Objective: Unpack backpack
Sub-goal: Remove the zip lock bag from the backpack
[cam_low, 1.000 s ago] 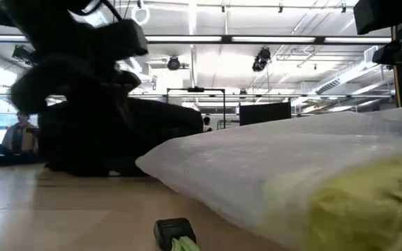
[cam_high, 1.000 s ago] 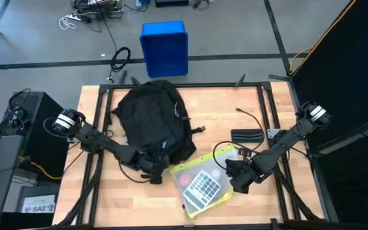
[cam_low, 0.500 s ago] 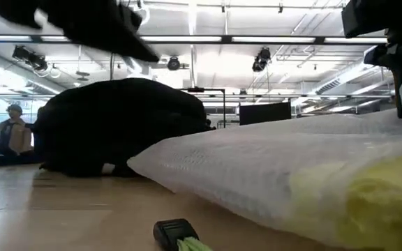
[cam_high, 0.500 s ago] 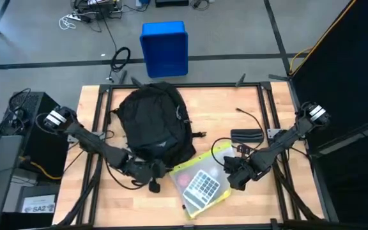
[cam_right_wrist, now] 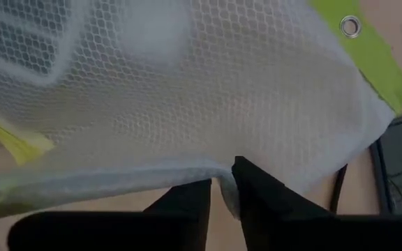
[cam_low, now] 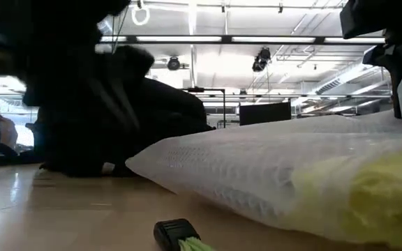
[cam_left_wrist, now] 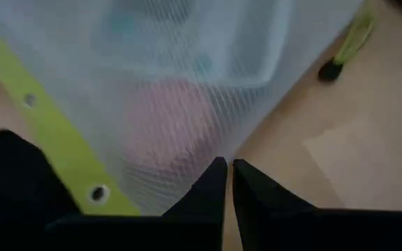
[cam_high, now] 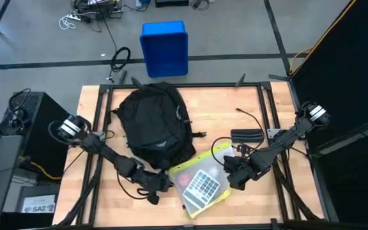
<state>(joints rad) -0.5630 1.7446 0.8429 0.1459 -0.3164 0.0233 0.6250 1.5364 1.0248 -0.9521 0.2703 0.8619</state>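
I am looking down at a wooden table (cam_high: 235,102) on a gray floor, with a blue bin (cam_high: 164,48) on the floor past the far edge of the table. The backpack (cam_high: 155,122) lies flat on the table, on the side nearer the blue bin, and its rounded top points toward the bin. Just beside the backpack, on its near right side, lies a see-through mesh pouch (cam_high: 201,186) with a yellow-green edge. Inside the pouch I can see a calculator (cam_high: 200,186) and something pink. The left gripper (cam_high: 160,183) sits low on the table at the pouch's left edge, right below the backpack, and its two fingers are pressed almost together with nothing between them. The right gripper (cam_high: 233,176) is at the pouch's right edge, and its fingers (cam_right_wrist: 187,199) pinch a fold of the mesh. A flat black thing (cam_high: 246,135) lies on the table past the pouch, to the right of the backpack.
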